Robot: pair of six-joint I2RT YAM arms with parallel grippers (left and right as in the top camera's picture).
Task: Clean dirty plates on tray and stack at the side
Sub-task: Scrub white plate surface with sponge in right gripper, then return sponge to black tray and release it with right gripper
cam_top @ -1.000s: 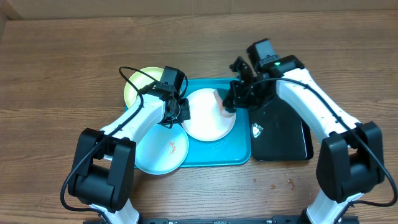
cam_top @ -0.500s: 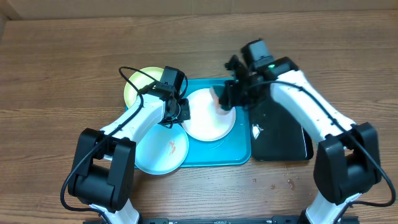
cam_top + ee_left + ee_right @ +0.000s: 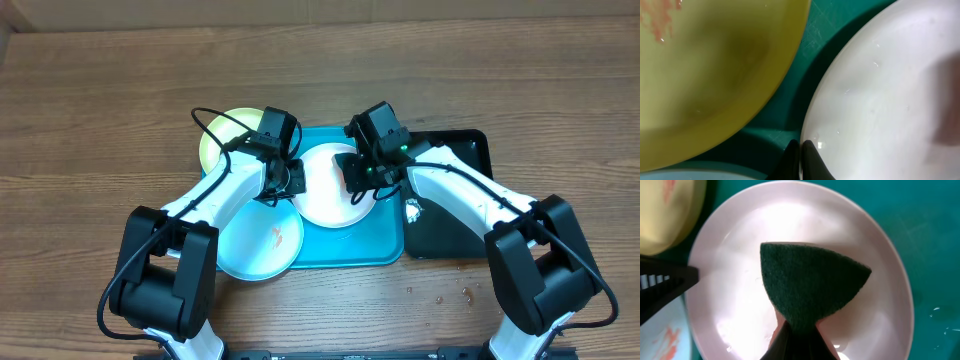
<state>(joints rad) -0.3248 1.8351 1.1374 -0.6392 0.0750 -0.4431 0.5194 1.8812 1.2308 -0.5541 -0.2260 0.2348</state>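
The white plate [image 3: 325,205] lies on the turquoise tray [image 3: 350,250]. My left gripper [image 3: 293,180] is shut on its left rim, the fingertips [image 3: 800,150] pinching the edge of the white plate [image 3: 880,100]. My right gripper [image 3: 800,335] is shut on a dark green sponge [image 3: 810,285], pressed onto the middle of the white plate [image 3: 740,310]. The yellow-green plate [image 3: 225,135] overlaps the tray's far left corner and has a reddish smear [image 3: 660,20]. The light blue plate [image 3: 255,245], with an orange smear, sits at the tray's near left corner.
A black tray [image 3: 455,220] lies right of the turquoise one, under the right arm. Small reddish crumbs [image 3: 440,295] dot the wooden table near the front right. A black cable [image 3: 205,120] loops over the yellow-green plate.
My right gripper has lowered the sponge onto the plate's middle. The left gripper has kept its hold on the rim.
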